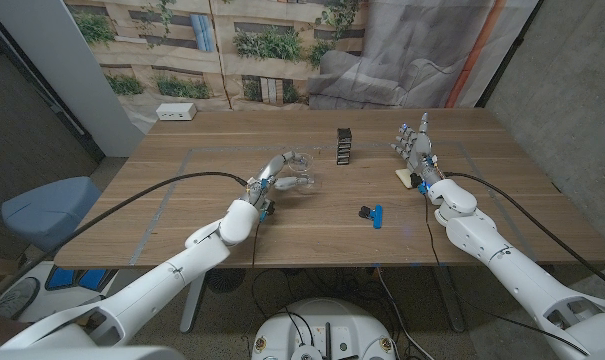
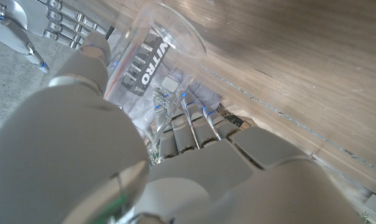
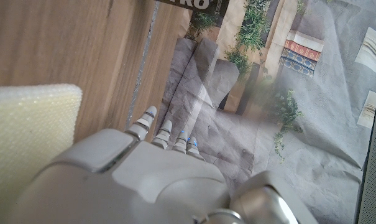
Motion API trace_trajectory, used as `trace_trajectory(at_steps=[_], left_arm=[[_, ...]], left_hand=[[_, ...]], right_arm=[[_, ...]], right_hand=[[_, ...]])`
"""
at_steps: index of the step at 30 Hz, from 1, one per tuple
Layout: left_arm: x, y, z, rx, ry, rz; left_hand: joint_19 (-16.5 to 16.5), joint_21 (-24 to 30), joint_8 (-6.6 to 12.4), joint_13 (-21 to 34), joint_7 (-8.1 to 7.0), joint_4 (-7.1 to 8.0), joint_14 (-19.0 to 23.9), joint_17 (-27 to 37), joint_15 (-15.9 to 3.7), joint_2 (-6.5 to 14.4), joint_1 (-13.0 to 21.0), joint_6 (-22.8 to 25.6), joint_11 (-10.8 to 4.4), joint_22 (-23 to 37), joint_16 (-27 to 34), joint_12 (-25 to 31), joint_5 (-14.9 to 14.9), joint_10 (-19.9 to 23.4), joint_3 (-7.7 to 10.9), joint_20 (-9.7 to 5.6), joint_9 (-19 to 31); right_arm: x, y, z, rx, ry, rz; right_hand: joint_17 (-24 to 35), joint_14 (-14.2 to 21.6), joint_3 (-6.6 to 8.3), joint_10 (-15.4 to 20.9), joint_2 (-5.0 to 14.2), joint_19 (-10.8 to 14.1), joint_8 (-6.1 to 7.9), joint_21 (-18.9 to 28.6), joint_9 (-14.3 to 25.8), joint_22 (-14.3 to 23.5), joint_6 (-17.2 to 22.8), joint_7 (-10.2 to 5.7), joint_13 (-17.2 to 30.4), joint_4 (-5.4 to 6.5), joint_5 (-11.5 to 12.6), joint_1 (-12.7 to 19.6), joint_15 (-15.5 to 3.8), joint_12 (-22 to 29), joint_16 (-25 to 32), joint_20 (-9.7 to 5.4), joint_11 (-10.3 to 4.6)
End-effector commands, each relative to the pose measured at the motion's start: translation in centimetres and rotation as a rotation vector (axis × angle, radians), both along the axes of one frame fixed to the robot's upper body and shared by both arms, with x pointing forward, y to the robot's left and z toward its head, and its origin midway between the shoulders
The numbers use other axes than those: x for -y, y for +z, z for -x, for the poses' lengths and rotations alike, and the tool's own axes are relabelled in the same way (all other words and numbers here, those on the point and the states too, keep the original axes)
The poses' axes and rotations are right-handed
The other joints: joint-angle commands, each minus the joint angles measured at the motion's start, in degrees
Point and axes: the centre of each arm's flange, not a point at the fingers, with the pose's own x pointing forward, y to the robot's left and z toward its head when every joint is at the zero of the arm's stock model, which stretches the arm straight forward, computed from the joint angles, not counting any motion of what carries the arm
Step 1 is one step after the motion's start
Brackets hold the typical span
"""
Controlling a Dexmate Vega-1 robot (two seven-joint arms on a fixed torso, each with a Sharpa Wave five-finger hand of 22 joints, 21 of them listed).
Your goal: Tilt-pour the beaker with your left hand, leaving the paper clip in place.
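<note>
On the wooden bench (image 1: 222,215), my left hand (image 1: 267,186) has its fingers (image 2: 194,127) wrapped around the clear beaker (image 1: 296,171), which is held upright above the wood, left of the small black rack (image 1: 344,146). My right hand (image 1: 416,150) stands right of that rack, fingers spread and holding nothing, above a pale sponge (image 1: 407,179). The blue-and-black paper clip (image 1: 371,213) lies nearer me than the rack, apart from the beaker.

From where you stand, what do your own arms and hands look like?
Both arms are smooth, rounded white shells in jointed segments, each with a black cable running along it. The left hand and right hand are silvery grey, with segmented metal fingers carrying small blue marks. A glimpse of green shows at the left wrist.
</note>
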Motion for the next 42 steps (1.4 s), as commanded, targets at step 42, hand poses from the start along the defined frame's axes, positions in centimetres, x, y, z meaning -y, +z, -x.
trace_trajectory(at_steps=[42], left_arm=[[1.09, -1.53, -2.25, -0.085, 0.061, -0.063]], left_hand=[[-0.08, 1.54, -8.11, 0.18, -7.32, 0.97, 0.36, 0.66, -3.43, 9.36, -13.86, -0.17, -3.88, 0.04, 1.03, -4.02, -0.53, -4.55, -0.32, 1.53, -0.3]], right_arm=[[0.01, 0.0, 0.0, 0.0, 0.0, 0.0]], right_hand=[[0.33, -0.21, -0.4, -0.53, 4.91, 0.05, 0.32, 0.41, 0.09, 0.26, -0.32, -0.04, 0.28, -0.02, 0.35, 0.37, -1.23, 0.35, 0.17, 0.37, 0.16]])
